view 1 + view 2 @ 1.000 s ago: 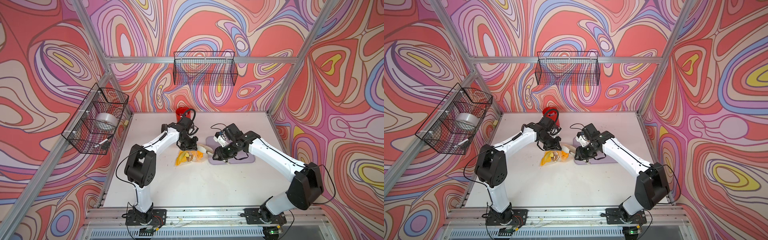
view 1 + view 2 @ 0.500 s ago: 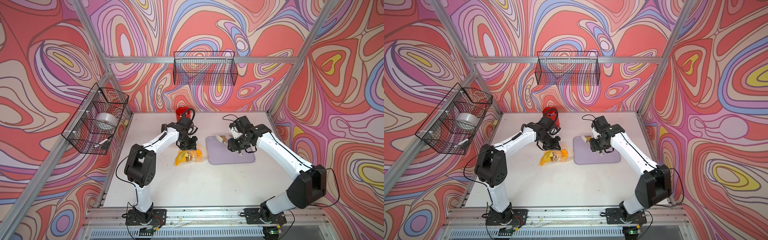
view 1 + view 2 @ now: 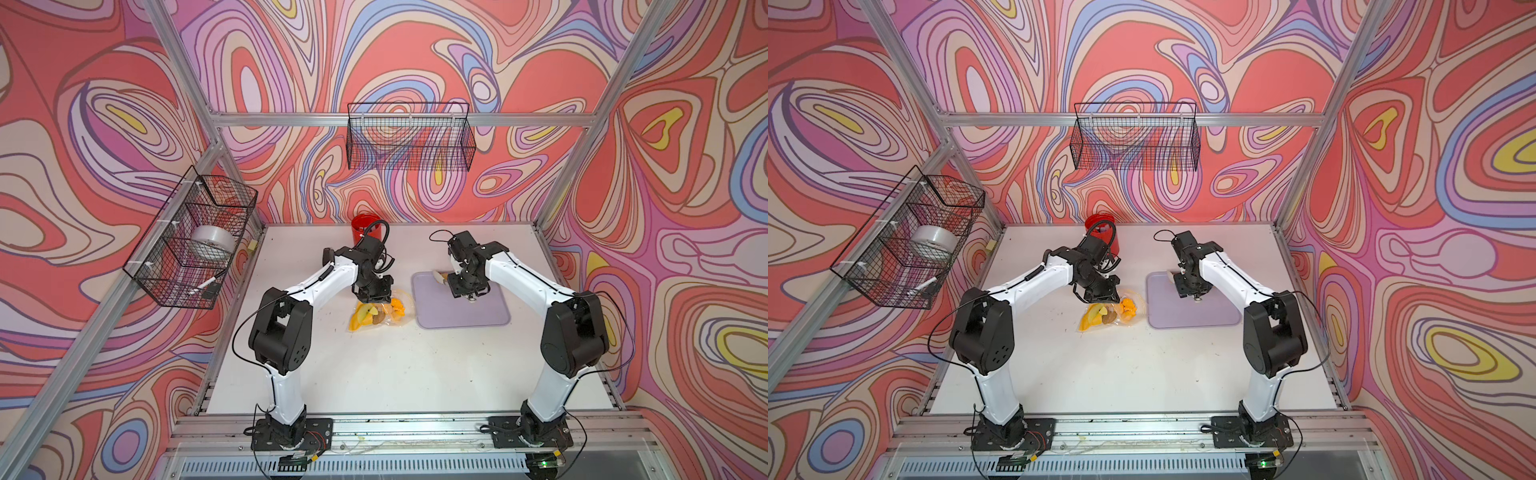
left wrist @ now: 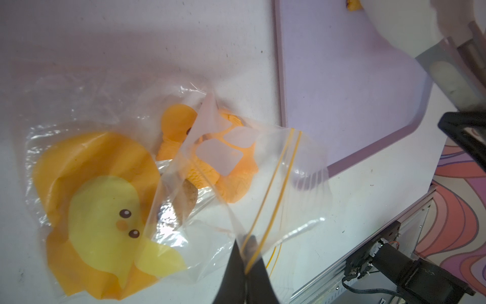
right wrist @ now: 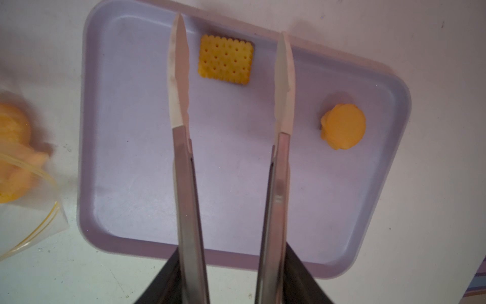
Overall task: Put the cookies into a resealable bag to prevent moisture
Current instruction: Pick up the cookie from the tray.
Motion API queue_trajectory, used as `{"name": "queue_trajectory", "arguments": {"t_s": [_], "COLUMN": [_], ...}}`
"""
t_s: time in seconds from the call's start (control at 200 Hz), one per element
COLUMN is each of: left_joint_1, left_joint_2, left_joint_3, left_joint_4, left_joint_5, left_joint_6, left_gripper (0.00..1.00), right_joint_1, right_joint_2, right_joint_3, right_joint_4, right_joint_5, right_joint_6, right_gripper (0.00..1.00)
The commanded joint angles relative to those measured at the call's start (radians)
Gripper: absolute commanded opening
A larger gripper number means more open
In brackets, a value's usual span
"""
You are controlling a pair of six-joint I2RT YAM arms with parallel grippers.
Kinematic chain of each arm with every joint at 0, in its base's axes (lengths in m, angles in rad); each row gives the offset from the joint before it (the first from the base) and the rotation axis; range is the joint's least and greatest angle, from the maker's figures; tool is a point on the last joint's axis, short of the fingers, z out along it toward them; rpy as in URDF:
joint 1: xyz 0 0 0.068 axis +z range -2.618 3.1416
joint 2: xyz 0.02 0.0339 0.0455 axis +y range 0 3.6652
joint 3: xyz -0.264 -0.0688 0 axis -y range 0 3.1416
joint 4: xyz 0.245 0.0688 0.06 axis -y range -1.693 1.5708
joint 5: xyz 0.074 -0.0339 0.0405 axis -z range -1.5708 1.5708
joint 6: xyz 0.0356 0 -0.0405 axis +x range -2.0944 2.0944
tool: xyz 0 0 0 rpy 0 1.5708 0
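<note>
The resealable bag (image 4: 110,200), clear with a yellow cartoon face, lies on the white table left of the lilac tray (image 5: 131,158). My left gripper (image 4: 246,265) is shut on the bag's yellow zip edge, holding the mouth lifted. Several orange cookies (image 4: 210,160) lie inside the bag. On the tray lie a square yellow cracker (image 5: 226,61) and a round orange cookie (image 5: 343,126). My right gripper (image 5: 232,276) is shut on metal tongs (image 5: 181,158). The tongs' tips stand apart above the tray, and the cracker lies below, between them.
A red cup (image 3: 365,226) stands at the table's back, behind my left arm. A wire basket (image 3: 409,137) hangs on the back wall. Another basket (image 3: 166,270) on the left wall holds a tape roll (image 3: 210,245).
My right arm has swung away from the bag's mouth to the right and now hangs over the tray with the tongs empty. The left gripper has stayed on the bag.
</note>
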State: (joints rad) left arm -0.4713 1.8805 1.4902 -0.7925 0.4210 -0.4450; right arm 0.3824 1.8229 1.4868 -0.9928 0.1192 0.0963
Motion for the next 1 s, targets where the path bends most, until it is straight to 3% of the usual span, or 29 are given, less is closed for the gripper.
{"name": "queue_trajectory", "arguments": {"t_s": [0.0, 0.225, 0.997], "left_joint_1": [0.007, 0.007, 0.007], "left_joint_2": [-0.018, -0.017, -0.014], "left_joint_3": [-0.001, 0.001, -0.013], "left_joint_4": [-0.026, -0.028, -0.011], "left_joint_5": [-0.006, -0.005, 0.004], "left_joint_6": [0.006, 0.006, -0.004], "left_gripper": [0.0, 0.0, 0.0], "right_joint_1": [0.007, 0.007, 0.054], "right_joint_2": [0.026, 0.066, 0.045], "right_joint_3": [0.021, 0.049, 0.121], "right_joint_4": [-0.009, -0.038, -0.125], "right_joint_5": [0.025, -0.014, 0.018], "right_joint_6": [0.01, 0.023, -0.039], "right_gripper": [0.52, 0.47, 0.5]}}
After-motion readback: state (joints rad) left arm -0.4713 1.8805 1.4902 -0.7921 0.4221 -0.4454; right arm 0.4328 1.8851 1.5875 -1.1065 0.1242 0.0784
